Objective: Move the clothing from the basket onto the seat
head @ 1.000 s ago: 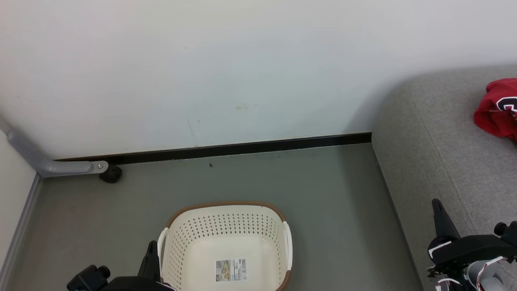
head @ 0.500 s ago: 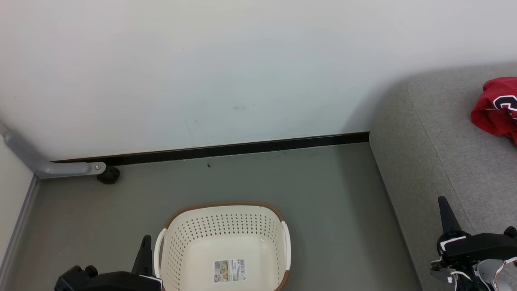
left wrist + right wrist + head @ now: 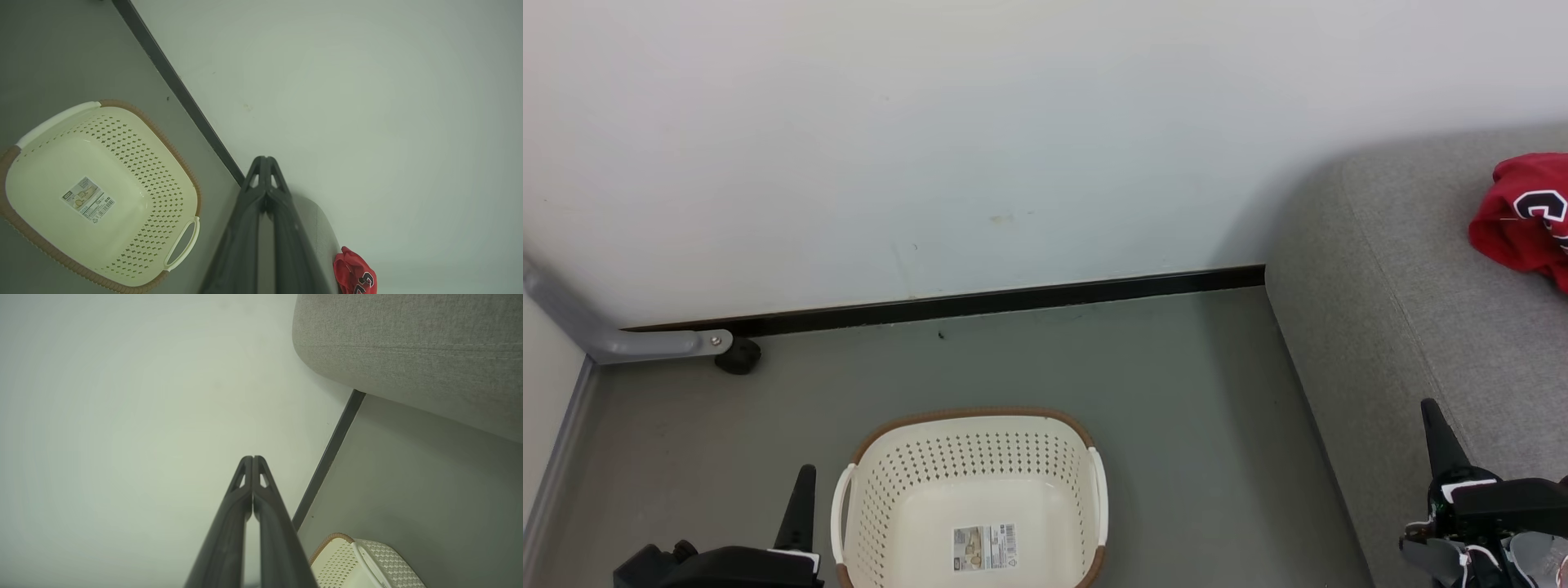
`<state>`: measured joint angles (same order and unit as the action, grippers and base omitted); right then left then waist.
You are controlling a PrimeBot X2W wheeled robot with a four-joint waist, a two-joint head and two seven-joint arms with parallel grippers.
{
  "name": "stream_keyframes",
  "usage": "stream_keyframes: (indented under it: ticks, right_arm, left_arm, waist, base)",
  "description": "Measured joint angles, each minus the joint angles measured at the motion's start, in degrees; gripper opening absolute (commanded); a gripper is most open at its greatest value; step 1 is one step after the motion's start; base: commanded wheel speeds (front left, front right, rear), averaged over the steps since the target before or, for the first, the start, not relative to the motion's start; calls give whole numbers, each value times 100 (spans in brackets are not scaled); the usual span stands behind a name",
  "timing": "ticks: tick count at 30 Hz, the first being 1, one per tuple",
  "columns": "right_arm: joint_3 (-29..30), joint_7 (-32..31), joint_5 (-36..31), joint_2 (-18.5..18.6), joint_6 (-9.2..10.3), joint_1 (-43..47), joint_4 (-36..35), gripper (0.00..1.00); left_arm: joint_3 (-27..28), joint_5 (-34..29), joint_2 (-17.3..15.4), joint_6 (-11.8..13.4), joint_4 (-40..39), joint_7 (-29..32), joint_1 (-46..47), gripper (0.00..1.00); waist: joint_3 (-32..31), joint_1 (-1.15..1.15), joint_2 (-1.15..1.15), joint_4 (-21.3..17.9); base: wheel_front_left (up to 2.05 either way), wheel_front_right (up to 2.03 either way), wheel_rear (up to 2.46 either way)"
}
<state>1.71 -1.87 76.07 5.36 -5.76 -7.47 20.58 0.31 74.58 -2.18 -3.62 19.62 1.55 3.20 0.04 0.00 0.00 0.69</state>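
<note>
The cream perforated basket (image 3: 970, 498) with a brown rim stands on the floor at the bottom centre, holding nothing but its label (image 3: 985, 547). Red clothing (image 3: 1523, 216) with black-and-white letters lies on the grey seat (image 3: 1413, 310) at the far right. My left gripper (image 3: 805, 478) is shut, just left of the basket's handle. Over the seat's front edge at the lower right, my right gripper (image 3: 1432, 412) is shut too. In the left wrist view the shut fingertips (image 3: 265, 160) point at the wall, with the basket (image 3: 98, 196) to their left and the clothing (image 3: 354, 274) at the bottom right.
A white wall with a black skirting board (image 3: 980, 302) runs behind the grey floor (image 3: 1176, 392). A grey metal leg with a black foot (image 3: 737, 358) stands at the left by the wall. The right wrist view shows the seat (image 3: 408, 347) and a basket corner (image 3: 359, 563).
The head view has shifted a little, so the scene sits further left. Both grippers have drawn outward in that view, still shut.
</note>
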Motion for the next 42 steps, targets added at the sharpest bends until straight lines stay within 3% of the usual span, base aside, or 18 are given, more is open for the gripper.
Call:
stream_keyframes:
  ticks: [22,42]
  right_arm:
    - [584,-433,1467,-263,-81,119,-291,0]
    - [621,-461,1522,-279,-82,132,-310,0]
  left_arm:
    - [437,1581,-1,-304,-180,450,107,0]
    - [455,1621,-1,-346,-201,466,107,0]
  waist:
    - [6,0,0,-68]
    - [6,0,0,-69]
  base:
    - [0,0,0]
    - [0,0,0]
